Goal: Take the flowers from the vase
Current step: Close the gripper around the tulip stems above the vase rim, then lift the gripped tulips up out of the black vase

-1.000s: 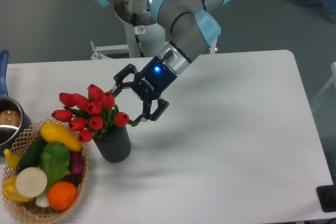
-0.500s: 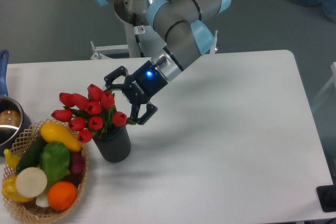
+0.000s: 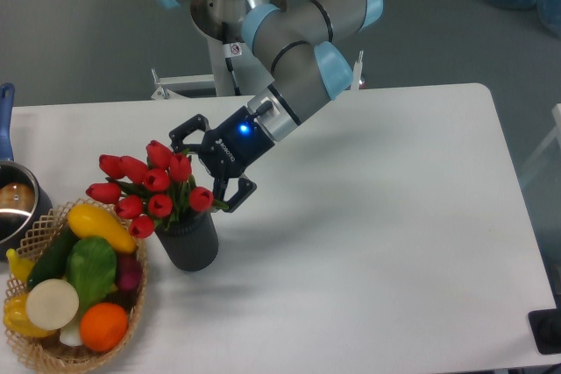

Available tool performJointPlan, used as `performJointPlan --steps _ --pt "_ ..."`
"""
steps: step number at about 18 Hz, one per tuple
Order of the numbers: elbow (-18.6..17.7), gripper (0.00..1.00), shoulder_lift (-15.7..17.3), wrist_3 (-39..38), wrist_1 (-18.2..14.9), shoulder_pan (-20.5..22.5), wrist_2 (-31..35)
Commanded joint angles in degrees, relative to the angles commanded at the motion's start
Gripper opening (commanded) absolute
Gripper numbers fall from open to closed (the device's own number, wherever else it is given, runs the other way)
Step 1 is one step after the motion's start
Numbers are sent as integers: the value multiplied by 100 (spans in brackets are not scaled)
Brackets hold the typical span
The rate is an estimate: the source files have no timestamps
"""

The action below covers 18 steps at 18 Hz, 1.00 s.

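The flowers (image 3: 149,186) are a bunch of red tulip buds with green stems standing in the vase (image 3: 190,240), a dark grey ribbed cup at the table's front left. My gripper (image 3: 203,168) reaches in from the right at bud height. It is open, with one finger behind the bunch's upper right and the other by the rightmost bud. The fingers flank the right edge of the bunch; I cannot tell whether they touch it.
A wicker basket (image 3: 44,352) of vegetables and fruit sits at the front left, touching distance from the vase. A metal pot (image 3: 16,203) with a blue handle stands at the left edge. The arm's base rises behind the table.
The gripper has moved left toward the flowers, from beside the vase's right to the edge of the bunch. It stays open. Flowers and vase have not moved.
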Motion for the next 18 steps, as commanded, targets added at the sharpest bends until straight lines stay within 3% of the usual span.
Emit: performJointPlan --steps 2,5,6,8,13,18 --pt "9 80 9 -17 0 9 0" --pt "9 44 9 0 0 9 9" --pt "9 38 18 0 9 9 9" --pt "0 36 62 0 0 35 9" --pt "9 19 88 0 9 53 9" --pt "26 16 263 -44 0 158 -9"
